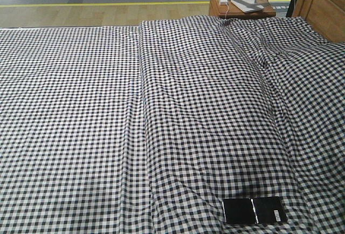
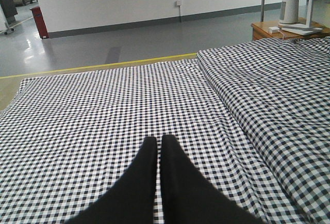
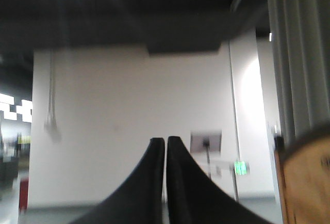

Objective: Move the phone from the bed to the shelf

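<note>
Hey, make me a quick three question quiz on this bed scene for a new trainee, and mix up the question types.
1. True or false: the phone lies flat on the bed, near the bottom edge of the front view.
2. The left gripper is: A) open, B) shut and empty, C) shut on the phone.
3. Fill in: the right gripper, shut, points at a white ____ rather than the bed.
Key: 1 true; 2 B; 3 wall.
</note>
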You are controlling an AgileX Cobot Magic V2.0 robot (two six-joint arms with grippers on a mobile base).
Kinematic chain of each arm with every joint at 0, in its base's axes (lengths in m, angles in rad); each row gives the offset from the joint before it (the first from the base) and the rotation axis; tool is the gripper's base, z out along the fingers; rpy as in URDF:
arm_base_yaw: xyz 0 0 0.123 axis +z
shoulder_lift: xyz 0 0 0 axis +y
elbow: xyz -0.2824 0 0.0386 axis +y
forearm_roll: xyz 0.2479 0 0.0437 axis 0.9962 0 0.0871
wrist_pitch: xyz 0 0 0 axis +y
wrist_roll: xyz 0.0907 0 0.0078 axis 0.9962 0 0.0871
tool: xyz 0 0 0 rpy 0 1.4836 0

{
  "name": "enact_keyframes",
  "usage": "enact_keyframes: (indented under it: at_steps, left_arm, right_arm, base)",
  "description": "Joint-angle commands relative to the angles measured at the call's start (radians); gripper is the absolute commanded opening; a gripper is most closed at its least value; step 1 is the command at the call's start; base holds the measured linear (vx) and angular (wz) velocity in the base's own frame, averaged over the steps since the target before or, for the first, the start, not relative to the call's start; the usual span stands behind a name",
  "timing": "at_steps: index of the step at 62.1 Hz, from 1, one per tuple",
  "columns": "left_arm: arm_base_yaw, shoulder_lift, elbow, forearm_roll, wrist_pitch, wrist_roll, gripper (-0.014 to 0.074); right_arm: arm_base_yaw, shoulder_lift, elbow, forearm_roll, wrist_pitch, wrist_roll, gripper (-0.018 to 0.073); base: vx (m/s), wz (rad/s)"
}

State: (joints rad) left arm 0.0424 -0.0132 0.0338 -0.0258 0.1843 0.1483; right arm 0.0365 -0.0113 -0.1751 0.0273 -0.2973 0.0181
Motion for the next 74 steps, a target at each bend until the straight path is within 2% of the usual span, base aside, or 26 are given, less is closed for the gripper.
enact_keyframes:
  at_steps: [1,14,20,30,37,52,56,62,68,74]
  left_arm:
    - [-0.004,-0.013,-0.021,-0.009,-0.072,-0.006,0.0001]
    - [-0.004,-0.013,-0.021,-0.009,-0.072,-0.006,0.0001]
    - [-0.004,-0.013,-0.021,-0.009,-0.072,-0.006,0.0001]
    - [-0.004,-0.013,-0.021,-0.009,-0.072,-0.006,0.0001]
    - [-0.004,-0.013,-0.021,-0.009,-0.072,-0.006,0.0001]
    - [-0.004,-0.013,-0.021,-0.009,-0.072,-0.006,0.0001]
    - [-0.004,-0.013,-0.021,-0.009,-0.072,-0.006,0.0001]
    - [-0.004,-0.013,-0.021,-0.009,-0.072,-0.006,0.0001]
    - [-0.004,-0.013,-0.021,-0.009,-0.072,-0.006,0.0001]
    - [-0.004,-0.013,-0.021,-0.009,-0.072,-0.006,0.0001]
  right_arm:
    - [-0.007,0.043,-0.140,-0.009,-0.067,-0.018,-0.0006]
    - [-0.007,0.209,-0.386,-0.009,0.037,-0.018,-0.0006]
    - [-0.007,0.304,-0.500,-0.009,0.143,-0.018,-0.0006]
    - [-0.007,0.477,-0.657,-0.009,0.404,-0.018,-0.0005]
    - [-0.007,0.595,-0.707,-0.009,0.546,-0.024,-0.0001]
    - [-0.007,0.802,-0.712,-0.009,0.709,-0.024,0.0058]
    - [-0.007,0.848,-0.712,-0.009,0.741,-0.018,0.0098]
    - [-0.007,0.903,-0.712,-0.009,0.790,-0.018,0.0204]
    - [-0.007,0.946,-0.712,-0.009,0.826,-0.018,0.0352]
    - [-0.007,0.970,-0.712,-0.009,0.851,-0.018,0.0540]
  base:
    - [0.00,0.00]
    - [0.00,0.00]
    - [0.00,0.00]
    - [0.00,0.00]
    - [0.00,0.00]
    - [0.00,0.00]
    - [0.00,0.00]
    - [0.00,0.00]
    - [0.00,0.00]
    - [0.00,0.00]
